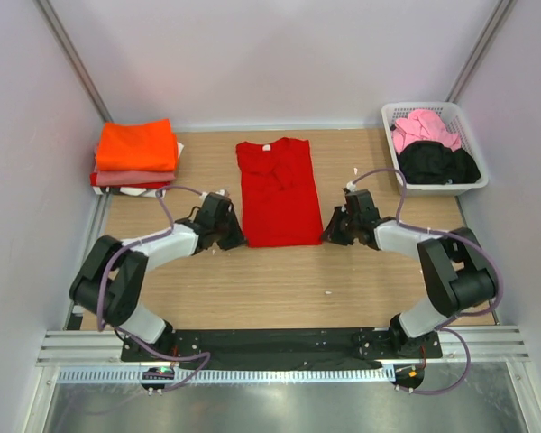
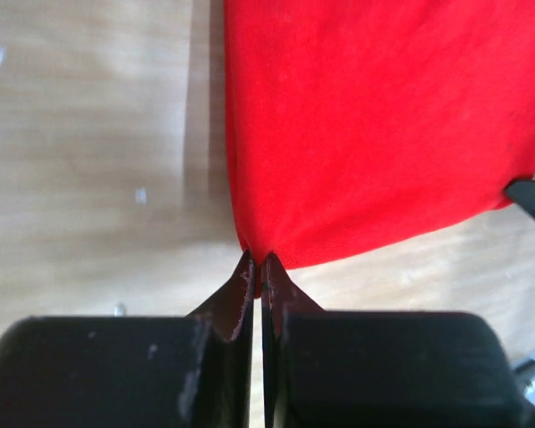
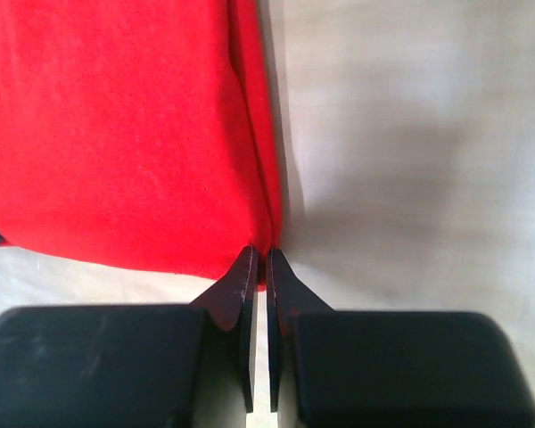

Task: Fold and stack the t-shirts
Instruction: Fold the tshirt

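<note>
The left gripper and right gripper are each pinching shut on a near hem corner of the bright red cloth t-shirt, apparently starting a fold that next needs an even lift toward the collar.

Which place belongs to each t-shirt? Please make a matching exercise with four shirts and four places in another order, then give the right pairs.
Shirts:
1. red t-shirt
2. orange t-shirt
3. pink t-shirt
4. black t-shirt

Places:
A. far part of the white basket
B. on top of the folded pile, far left corner
C. flat in the middle of the table
D. near part of the white basket

Pairs: 1-C, 2-B, 3-A, 4-D
</note>
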Controlling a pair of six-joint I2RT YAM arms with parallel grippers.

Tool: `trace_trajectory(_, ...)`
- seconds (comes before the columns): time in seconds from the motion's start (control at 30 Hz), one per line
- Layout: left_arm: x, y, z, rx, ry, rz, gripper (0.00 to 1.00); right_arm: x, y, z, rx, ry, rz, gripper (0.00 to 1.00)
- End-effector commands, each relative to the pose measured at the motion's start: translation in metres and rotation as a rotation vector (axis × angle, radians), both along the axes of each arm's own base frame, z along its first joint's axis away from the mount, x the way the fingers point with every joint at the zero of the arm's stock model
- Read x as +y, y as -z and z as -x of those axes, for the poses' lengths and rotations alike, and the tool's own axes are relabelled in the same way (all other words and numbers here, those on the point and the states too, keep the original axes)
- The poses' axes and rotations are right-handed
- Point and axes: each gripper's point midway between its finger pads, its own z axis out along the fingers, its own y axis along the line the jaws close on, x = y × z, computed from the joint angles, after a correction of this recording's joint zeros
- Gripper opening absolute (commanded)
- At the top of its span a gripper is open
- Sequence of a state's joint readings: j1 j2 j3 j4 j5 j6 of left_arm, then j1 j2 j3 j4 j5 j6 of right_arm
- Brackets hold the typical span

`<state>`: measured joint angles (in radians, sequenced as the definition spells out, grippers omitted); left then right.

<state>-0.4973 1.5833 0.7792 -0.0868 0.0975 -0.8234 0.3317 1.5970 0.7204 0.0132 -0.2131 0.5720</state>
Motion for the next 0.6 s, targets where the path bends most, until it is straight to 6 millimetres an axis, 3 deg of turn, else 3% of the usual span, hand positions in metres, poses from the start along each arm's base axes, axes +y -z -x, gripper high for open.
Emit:
trace_trajectory(0.0,0.006,-0.025,0.024,0.006,0.004,0.034,0.00,-0.008,-0.006,0.033,0.061,0.020,-0.005,0.01)
trace_trajectory(0.2,0.011,-0.052,0.070,0.010,0.020,0.072,0.00,-0.006,-0.051,0.084,0.045,-0.006,-0.112,0.01)
trace_trajectory(0.37,0.016,-0.100,0.098,-0.053,0.017,0.138,0.00,-0.013,-0.084,0.115,0.021,-0.012,-0.136,0.01)
trace_trajectory(0.5,0.024,-0.132,0.096,-0.104,-0.006,0.126,0.00,-0.014,-0.115,0.112,-0.045,-0.001,-0.155,0.01)
trace_trajectory(0.57,0.024,-0.135,0.092,-0.104,-0.004,0.106,0.00,-0.017,-0.134,0.102,-0.088,0.012,-0.135,0.01)
